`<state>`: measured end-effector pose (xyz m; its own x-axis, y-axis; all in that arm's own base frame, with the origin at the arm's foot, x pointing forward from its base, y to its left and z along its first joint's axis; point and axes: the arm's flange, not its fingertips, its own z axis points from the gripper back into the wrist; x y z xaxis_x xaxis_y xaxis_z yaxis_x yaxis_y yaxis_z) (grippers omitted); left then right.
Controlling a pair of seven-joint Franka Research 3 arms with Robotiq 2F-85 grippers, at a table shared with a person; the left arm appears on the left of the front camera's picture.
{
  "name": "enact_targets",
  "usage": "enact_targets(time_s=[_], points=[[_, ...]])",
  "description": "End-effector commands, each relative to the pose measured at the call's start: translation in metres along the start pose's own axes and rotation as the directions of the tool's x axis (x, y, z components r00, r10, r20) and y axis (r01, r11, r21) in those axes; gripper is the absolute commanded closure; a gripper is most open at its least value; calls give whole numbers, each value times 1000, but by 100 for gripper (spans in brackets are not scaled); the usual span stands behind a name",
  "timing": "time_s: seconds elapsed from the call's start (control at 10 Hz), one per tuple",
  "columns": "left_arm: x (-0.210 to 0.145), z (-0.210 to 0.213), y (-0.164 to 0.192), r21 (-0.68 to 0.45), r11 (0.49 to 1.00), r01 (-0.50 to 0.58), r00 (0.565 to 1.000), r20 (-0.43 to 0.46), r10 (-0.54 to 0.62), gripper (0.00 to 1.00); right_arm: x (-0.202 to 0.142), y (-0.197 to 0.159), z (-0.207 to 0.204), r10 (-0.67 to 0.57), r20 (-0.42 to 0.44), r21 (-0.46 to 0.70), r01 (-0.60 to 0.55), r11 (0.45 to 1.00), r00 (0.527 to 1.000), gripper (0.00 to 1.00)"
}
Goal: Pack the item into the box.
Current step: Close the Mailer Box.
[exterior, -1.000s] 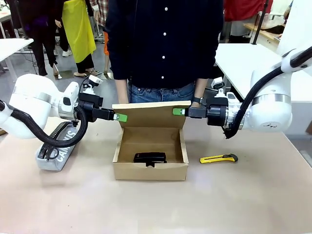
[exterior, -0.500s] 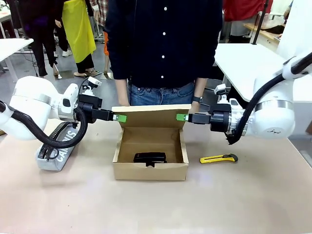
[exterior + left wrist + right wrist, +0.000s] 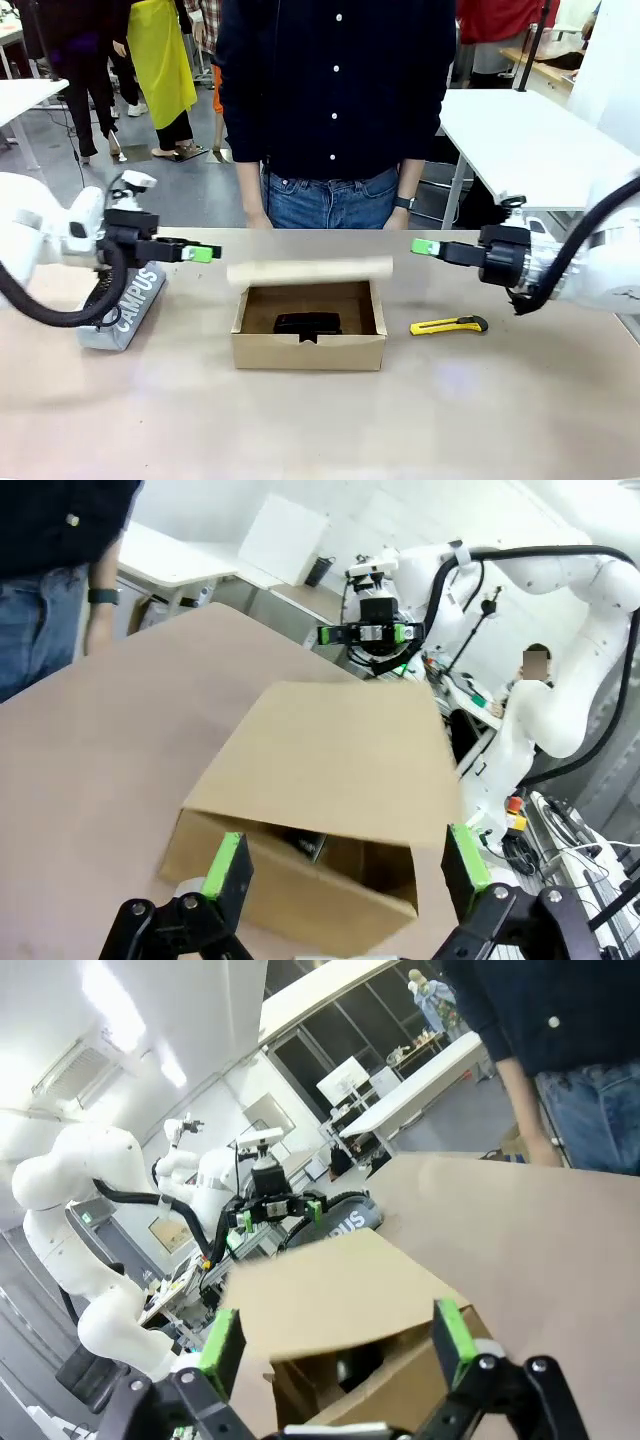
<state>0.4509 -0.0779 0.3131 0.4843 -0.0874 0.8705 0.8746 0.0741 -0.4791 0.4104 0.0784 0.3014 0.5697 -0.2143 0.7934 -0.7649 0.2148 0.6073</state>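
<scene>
**Stapler in the box, lid half down, both grippers clear**

The stapler [image 3: 308, 323] lay flat on the floor of the cardboard box [image 3: 308, 352], near its front wall. The hinged lid [image 3: 310, 270] hung partway over the opening, not yet shut. The left gripper [image 3: 204, 254] and right gripper [image 3: 424, 246] stood apart from the box on either side — each with jaws spread wide and holding nothing. The lid looked light and thin, stiff along the flutes but easily creased; it would likely respond best to a gentle press on its free edge near the middle, rather than a pinch.
</scene>
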Motion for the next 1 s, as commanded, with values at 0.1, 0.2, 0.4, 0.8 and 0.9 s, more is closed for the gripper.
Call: enact_targets(time_s=[0.1,0.2,0.4,0.8,0.9], points=[[-2,26,-26,41,994,96,984,149,-102,0,2,11,8,63,43,32,-64,997,997,0],[2,18,-28,41,989,139,977,159,-144,0,-1,7,-8,135,15,6,-135,991,991,0],[9,-17,-20,26,986,165,982,84,-166,0,-6,6,-44,242,-105,67,-236,969,964,0],[13,-92,-5,25,968,252,951,-191,-242,0,-11,5,-95,395,-246,90,-385,919,885,0],[11,-99,-1,47,962,268,936,-249,-249,0,-16,6,-101,411,-273,101,-399,911,870,0]])
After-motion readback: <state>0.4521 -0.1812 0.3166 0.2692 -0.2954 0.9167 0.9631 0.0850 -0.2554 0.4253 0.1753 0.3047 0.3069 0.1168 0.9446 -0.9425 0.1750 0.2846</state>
